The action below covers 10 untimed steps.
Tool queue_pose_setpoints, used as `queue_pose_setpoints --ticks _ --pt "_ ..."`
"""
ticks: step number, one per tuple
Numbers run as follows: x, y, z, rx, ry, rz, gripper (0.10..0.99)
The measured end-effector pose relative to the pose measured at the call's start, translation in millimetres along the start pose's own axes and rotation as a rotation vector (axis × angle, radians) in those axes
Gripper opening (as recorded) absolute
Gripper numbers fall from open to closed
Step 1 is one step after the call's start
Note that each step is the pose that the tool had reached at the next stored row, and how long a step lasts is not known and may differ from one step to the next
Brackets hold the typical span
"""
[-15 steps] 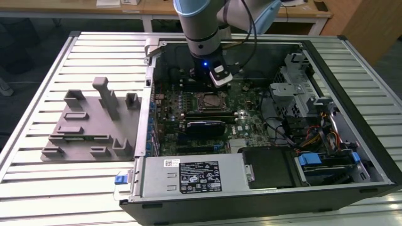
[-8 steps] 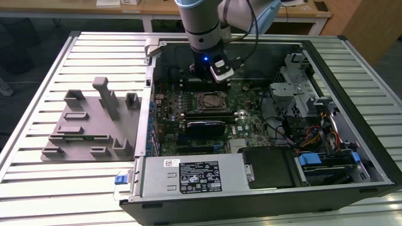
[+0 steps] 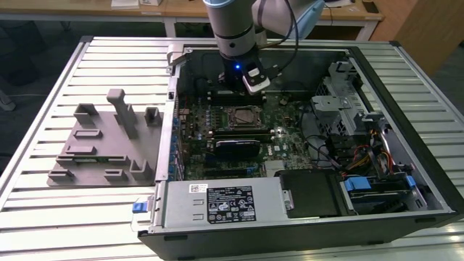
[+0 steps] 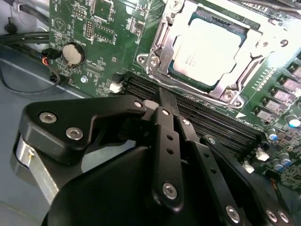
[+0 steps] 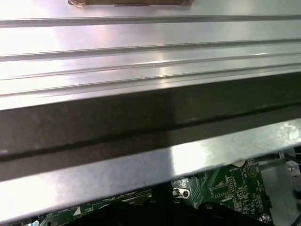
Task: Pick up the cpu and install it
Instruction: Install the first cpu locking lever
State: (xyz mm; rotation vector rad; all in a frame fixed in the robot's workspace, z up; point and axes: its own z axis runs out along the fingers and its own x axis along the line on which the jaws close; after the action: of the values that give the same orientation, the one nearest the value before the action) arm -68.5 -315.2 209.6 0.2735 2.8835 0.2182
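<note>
**Chip seated in its socket, hand just beside it**

The cpu lay flat in the socket on the green board, its pale metal top facing up inside the silver frame. In the second wrist view the hand stood just short of the socket, over the dark memory slots that run along the socket's near edge; its black links filled the foreground and converged to a narrow tip, and nothing was seen between the fingers. They were fully together. The hand was apart from the chip, not touching it.

In the exterior view the arm reached down into the open computer case, ending just beyond the socket's far side. The socket sat near the middle of the board there, with one black card on the side of it away from the arm.

Counted: one chip, one socket, one arm with one hand, one case, and one grey tray with upright posts, lying well away from the socket, outside the case wall on the slatted metal surface. One round coin battery sat on the board, apart from the socket's corner.
</note>
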Motion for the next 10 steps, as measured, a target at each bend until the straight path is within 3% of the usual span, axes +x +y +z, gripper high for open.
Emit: queue_pose_setpoints --ticks 3,8,10 --pt "-0.3 0.0 0.3 0.016 0.0087 -0.002 0.106" --pt "-1.7 -0.5 0.6 0.056 0.0181 -0.008 0.106" --pt "-2.6 -0.6 0.8 0.072 0.0282 -0.009 0.106"
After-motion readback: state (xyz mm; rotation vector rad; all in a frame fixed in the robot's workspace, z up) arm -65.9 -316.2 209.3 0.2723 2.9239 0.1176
